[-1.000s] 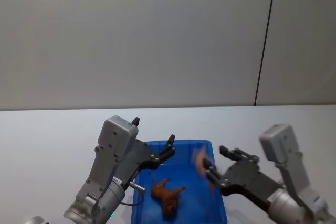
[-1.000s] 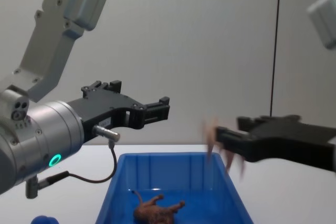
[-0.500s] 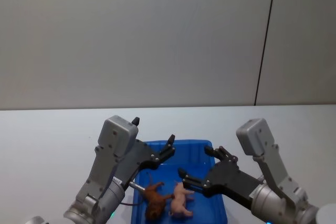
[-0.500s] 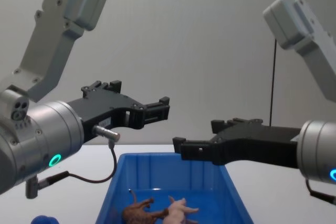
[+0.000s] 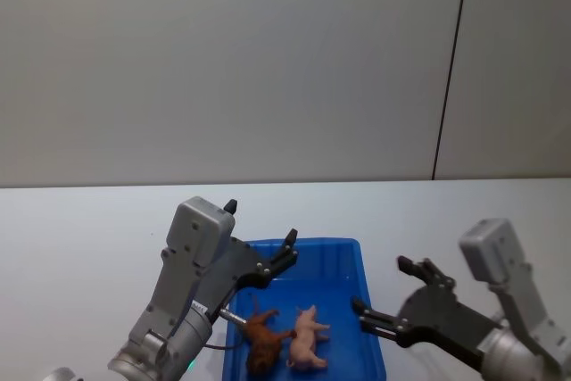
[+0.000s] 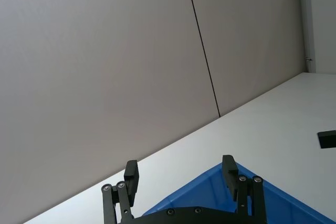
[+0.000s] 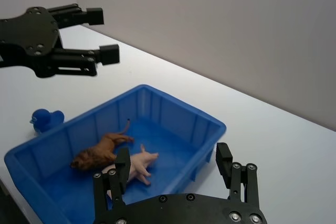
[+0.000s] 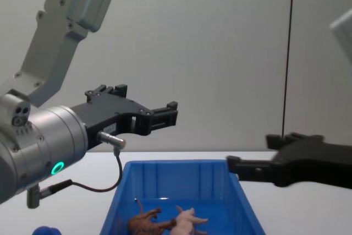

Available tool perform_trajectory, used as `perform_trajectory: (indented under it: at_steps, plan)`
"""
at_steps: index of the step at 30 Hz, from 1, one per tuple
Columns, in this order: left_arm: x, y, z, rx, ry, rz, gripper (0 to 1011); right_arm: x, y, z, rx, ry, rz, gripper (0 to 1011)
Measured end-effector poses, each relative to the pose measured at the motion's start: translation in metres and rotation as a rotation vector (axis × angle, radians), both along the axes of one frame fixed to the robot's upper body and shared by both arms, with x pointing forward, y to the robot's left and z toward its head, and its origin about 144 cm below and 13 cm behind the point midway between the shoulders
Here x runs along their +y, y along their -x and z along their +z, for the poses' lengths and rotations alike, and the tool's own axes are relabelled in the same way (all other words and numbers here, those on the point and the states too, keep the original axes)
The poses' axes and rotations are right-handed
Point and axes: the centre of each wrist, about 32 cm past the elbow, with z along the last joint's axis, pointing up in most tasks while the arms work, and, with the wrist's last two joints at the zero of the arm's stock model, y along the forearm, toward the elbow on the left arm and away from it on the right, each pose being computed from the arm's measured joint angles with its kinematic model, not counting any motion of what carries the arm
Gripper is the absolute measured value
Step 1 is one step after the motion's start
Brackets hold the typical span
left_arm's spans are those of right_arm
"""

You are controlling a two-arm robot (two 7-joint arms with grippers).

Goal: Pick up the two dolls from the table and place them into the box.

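Pale grey wall [image 5: 268,60] panels, split by one thin dark seam [image 5: 451,69], fill the room behind a white bench [image 5: 80,238]. On the bench stands the bright blue box [image 5: 321,243], a ribbed plastic bin open at the top.

Over the box's left far side hangs the left end effector [image 5: 260,222], its two black fingers spread apart and empty, exactly where it hung a second ago. A green ring light [image 8: 56,168] glows on that arm's grey wrist housing.

The right end effector [image 5: 379,285] hovers just outside the box's right wall, at about rim height in the chest view, with its fingers apart and nothing between them. Half a second ago it reached in over the middle of the box; it has since drawn back to the right and clear of the opening.

Both dolls lie on their sides on the box floor, touching or nearly touching. The reddish-brown doll [image 5: 260,336] is on the left and the pale pink pig [image 5: 306,338] is beside it on the right. A second ago only the brown one lay there, and the pig was a blur at the right fingers; neither has shifted in the last half second.

A small blue toy [image 7: 44,119] sits on the bench just outside the box's left wall.
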Motion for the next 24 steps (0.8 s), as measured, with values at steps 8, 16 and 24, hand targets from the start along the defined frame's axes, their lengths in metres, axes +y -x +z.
perform_trajectory:
  at_steps: [8, 16, 24]
  plan:
    - [0.000, 0.000, 0.000, 0.000, -0.002, 0.000, 1001, -0.019, 0.009, -0.005, 0.001, 0.001, -0.028, 1001]
    - [0.004, 0.007, -0.003, 0.011, -0.017, 0.037, 1001, -0.028, 0.014, -0.007, 0.001, 0.002, -0.041, 1001]
    - [0.014, 0.023, -0.011, 0.056, -0.018, 0.116, 1001, -0.034, 0.018, -0.008, 0.000, 0.003, -0.049, 1001]
